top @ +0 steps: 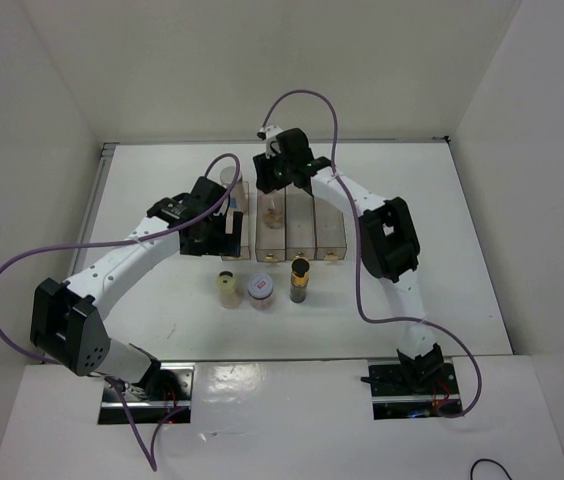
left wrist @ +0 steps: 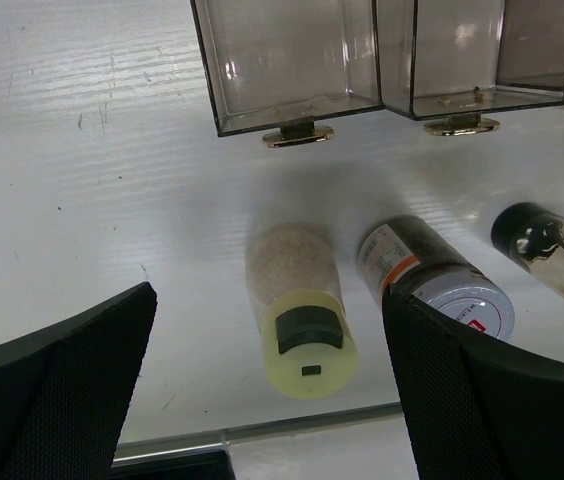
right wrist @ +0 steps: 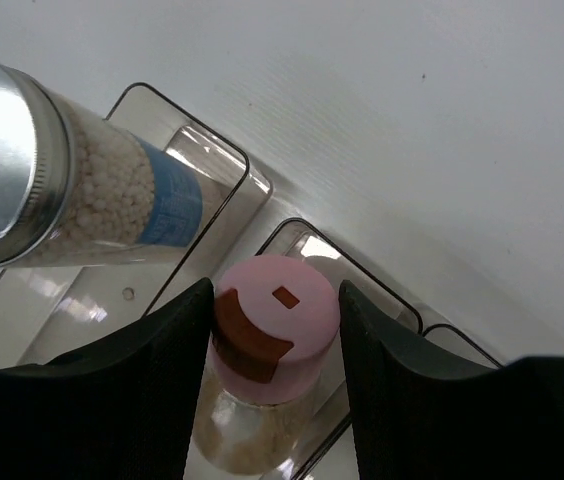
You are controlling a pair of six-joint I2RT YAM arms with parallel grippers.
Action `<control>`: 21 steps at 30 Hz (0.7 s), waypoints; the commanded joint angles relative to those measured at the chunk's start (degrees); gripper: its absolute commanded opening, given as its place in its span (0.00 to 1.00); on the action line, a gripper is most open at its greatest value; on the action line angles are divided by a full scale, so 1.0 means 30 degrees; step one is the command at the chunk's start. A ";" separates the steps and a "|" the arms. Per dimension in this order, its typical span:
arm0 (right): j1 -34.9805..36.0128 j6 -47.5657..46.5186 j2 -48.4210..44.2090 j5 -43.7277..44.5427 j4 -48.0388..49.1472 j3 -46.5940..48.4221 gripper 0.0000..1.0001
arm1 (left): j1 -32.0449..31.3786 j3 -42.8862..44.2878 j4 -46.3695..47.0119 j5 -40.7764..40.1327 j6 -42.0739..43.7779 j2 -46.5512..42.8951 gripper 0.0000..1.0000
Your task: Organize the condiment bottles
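Sitting in the second compartment of the rack [right wrist: 252,175] beside the grey-capped bottle [right wrist: 92,190], the pink-capped bottle [right wrist: 277,318] is clamped by the right claw [right wrist: 274,300], while the left claw [left wrist: 270,295] is held wide open, empty, above the yellow-capped bottle [left wrist: 302,330] on the surface [left wrist: 82,180].

Tabletop [top: 162,200]: white, with walls at the back and both sides.
Rack [top: 330,238]: clear, four compartments, mid-tabletop.
Front row (left to right): yellow-capped bottle [top: 227,288], red-rimmed jar [top: 261,290] and dark black-capped bottle [top: 300,279], all upright, just before the rack.
Grey-capped bottle [top: 230,177]: at the leftmost compartment's far end.
Left pincer [top: 227,238]: over the yellow-capped bottle.
Right pincer [top: 274,185]: above the second compartment; its grip is on the pink-capped bottle.
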 commanded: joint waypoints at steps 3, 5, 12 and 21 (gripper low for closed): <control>0.0436 0.0310 -0.2639 0.0802 0.2143 -0.0947 0.29 | 0.0109 -0.0202 0.0443 0.0305 0.0048 -0.0625 1.00; 0.0438 0.0545 -0.3109 0.1007 0.2609 -0.1560 0.27 | 0.0109 -0.0378 0.0443 0.0305 0.0048 -0.0627 1.00; 0.1285 0.0310 -0.4194 0.3231 0.4542 -0.4310 0.25 | 0.0109 -0.0554 0.0618 0.0305 0.0048 -0.0802 1.00; 0.2254 0.0308 -0.5452 0.7512 0.8494 -0.8031 0.25 | 0.0109 -0.0906 0.0794 0.0684 0.0048 -0.0978 1.00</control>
